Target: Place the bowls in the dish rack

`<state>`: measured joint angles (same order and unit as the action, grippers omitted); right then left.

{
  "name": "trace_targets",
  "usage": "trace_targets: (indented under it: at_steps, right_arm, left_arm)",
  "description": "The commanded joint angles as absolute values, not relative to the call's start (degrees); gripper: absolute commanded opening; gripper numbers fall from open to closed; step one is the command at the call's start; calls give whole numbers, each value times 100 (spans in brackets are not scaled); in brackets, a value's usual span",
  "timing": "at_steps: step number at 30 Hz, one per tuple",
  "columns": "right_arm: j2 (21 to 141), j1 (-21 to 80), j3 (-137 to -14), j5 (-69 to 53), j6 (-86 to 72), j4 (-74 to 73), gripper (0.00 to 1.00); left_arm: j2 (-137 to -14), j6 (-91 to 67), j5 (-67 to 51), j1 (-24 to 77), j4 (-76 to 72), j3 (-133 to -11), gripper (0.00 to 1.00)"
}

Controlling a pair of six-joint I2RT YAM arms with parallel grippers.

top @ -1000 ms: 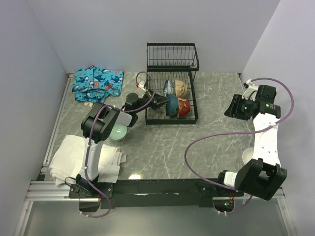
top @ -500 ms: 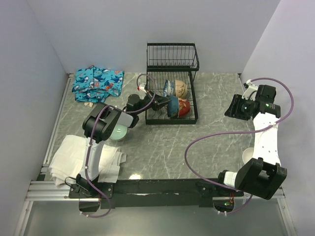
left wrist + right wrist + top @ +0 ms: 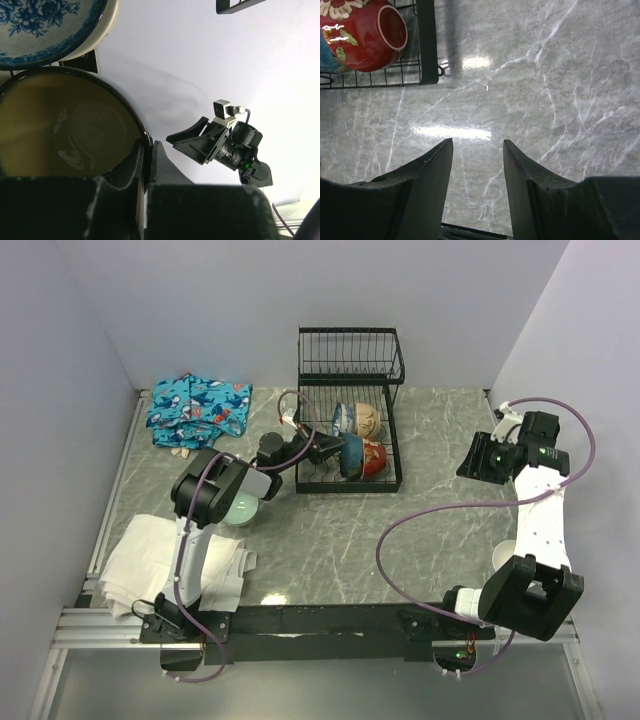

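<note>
The black wire dish rack [image 3: 390, 445] stands at the back middle of the table. In it stand a blue-and-white patterned bowl [image 3: 45, 25], a cream bowl [image 3: 368, 421] and a red bowl [image 3: 362, 35]. My left gripper [image 3: 325, 451] reaches into the rack from the left and is shut on the dark rim of a brown-inside bowl [image 3: 70, 130], which shows its blue underside [image 3: 351, 454] from above. A pale green bowl [image 3: 240, 508] lies under the left arm. My right gripper [image 3: 477, 145] hangs open over bare marble, right of the rack, with nothing between its fingers.
A blue patterned cloth [image 3: 196, 408] lies at the back left. White towels [image 3: 150, 565] are heaped at the front left. A white bowl [image 3: 503, 557] shows partly behind the right arm. Walls close in the table on three sides.
The left gripper and its bowl have barely moved. The right arm has barely moved.
</note>
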<state>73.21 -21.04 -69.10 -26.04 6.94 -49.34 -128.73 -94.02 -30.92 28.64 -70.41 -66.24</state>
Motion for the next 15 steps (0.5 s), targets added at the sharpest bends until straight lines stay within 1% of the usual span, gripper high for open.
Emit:
trace_targets:
  at_steps: [1,15]
  right_arm:
    - [7313,-2127,-7102,-2575,703,-4896,53]
    - [7251,-2118,-6864,-2663,624,-4755,53]
  left_arm:
    - [-12929,-9264,-3278,2953,-7050,-6776,1]
    - [-12683,-8886,-3234,2865,-7066,-6469,1]
